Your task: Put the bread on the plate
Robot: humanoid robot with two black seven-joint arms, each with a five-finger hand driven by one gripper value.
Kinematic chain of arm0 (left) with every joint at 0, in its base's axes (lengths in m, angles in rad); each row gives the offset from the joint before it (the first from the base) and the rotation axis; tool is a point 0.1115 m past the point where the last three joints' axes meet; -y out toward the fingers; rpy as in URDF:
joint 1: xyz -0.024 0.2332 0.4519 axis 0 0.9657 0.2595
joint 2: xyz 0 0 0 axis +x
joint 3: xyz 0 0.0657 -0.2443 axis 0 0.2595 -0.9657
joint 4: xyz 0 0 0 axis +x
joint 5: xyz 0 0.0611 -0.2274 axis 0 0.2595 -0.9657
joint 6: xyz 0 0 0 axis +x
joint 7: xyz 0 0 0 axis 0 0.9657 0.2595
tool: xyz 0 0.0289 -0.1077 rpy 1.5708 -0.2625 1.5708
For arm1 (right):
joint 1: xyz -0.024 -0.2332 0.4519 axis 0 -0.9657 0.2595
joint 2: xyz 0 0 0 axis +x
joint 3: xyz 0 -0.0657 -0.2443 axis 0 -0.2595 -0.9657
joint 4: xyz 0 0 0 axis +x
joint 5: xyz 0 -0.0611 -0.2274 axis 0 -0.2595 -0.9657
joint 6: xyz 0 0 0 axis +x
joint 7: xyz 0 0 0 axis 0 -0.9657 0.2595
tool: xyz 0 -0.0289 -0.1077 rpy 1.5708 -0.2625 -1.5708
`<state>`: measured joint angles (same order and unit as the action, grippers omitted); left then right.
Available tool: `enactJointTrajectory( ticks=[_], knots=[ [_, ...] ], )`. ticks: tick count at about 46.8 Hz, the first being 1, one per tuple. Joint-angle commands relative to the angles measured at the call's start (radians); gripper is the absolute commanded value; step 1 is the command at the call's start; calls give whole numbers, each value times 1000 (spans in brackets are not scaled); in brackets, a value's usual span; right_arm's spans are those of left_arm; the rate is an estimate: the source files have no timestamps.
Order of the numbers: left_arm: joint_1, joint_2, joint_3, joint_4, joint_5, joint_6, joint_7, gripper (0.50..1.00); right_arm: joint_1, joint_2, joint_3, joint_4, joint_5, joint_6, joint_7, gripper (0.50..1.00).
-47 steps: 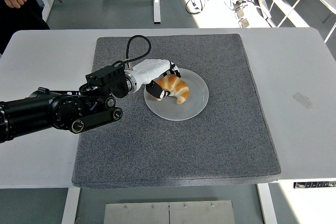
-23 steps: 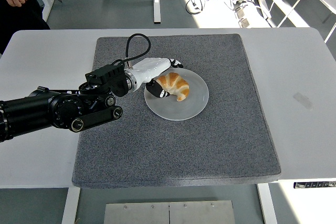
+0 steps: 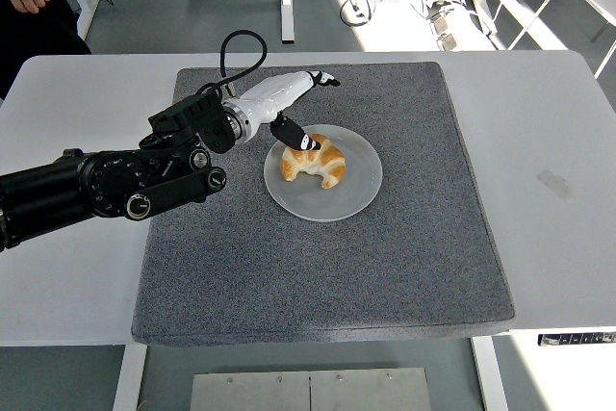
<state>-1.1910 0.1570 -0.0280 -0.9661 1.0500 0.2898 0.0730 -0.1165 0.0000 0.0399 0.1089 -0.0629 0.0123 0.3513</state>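
- We see the bread (image 3: 312,162), a croissant, lying on the plate (image 3: 356,194), slightly left of the plate's centre and clear of the rim.
- We judge the placing itself done: the bread rests on the plate with nothing gripping it.
- Our left hand (image 3: 289,103) hangs above the plate's upper-left edge with fingers spread and holding nothing; one dark fingertip (image 3: 306,142) is just over the bread's top, and we cannot tell if it touches.
- What remains, in our view, is only to draw the arm clear of the plate.
- The bread's long axis runs diagonally, from lower left to upper right and round to the lower right, its curved back toward the far side and both tips pointing toward the bench's near edge.
- The plate sits on a grey mat (image 3: 318,276) on the white bench (image 3: 549,122).
- Our right hand is not in view.
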Motion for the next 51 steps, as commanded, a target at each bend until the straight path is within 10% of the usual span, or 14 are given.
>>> enactJointTrajectory(
  ticks=[1, 10, 25, 51],
  knots=[
    [5, 15, -32, 1, -7, 14, -5, 921, 0, 0, 0, 0, 0, 0, 0, 1000],
    [14, 53, -153, 1, -137, 48, -35, 921, 0, 0, 0, 0, 0, 0, 0, 1000],
    [65, 79, -227, 10, -390, 267, -156, 918, 0, 0, 0, 0, 0, 0, 0, 1000],
    [128, 88, -239, 127, -849, 321, -438, 905, 0, 0, 0, 0, 0, 0, 0, 1000]
  ],
)
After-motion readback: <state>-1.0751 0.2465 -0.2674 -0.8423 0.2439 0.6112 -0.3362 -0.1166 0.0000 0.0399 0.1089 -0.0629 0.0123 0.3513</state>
